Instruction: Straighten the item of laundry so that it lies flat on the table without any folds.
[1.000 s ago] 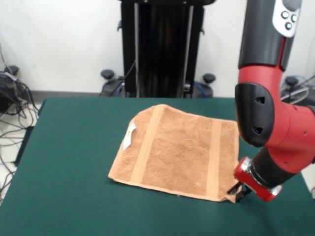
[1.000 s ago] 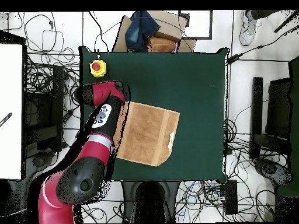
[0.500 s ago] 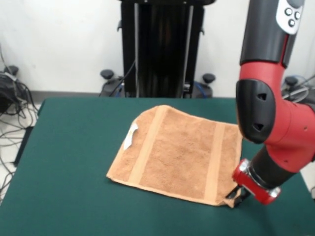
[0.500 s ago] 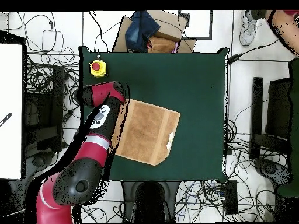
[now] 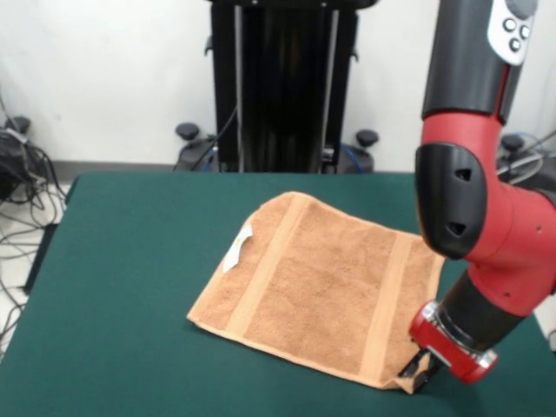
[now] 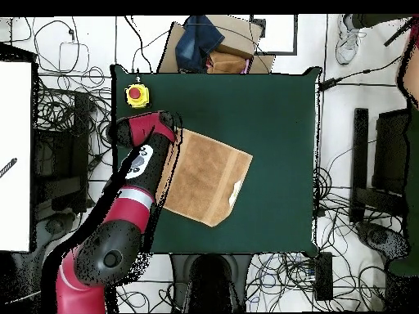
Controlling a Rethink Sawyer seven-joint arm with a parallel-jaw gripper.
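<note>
The item of laundry (image 5: 321, 282) is an orange-tan towel with two flat bands and a white tag (image 5: 236, 252) on its left edge. It lies spread on the green table (image 5: 122, 261), right of the middle. My gripper (image 5: 417, 373) is at the towel's near right corner, shut on that corner, which lifts slightly. In the overhead view the towel (image 6: 204, 176) sits skewed on the table (image 6: 270, 106), and the red arm (image 6: 147, 151) covers its left edge and hides the gripper.
A yellow box with a red button (image 6: 137, 95) stands on the table's corner close to the arm. A cardboard box with blue cloth (image 6: 209, 47) sits beyond the table's edge. Cables cover the floor around the table. A person's shoe (image 6: 348, 34) shows at the top right.
My gripper has moved toward the table's near edge in the front view, pulling the towel's corner with it. The towel has shifted and turned slightly and lies more stretched out.
</note>
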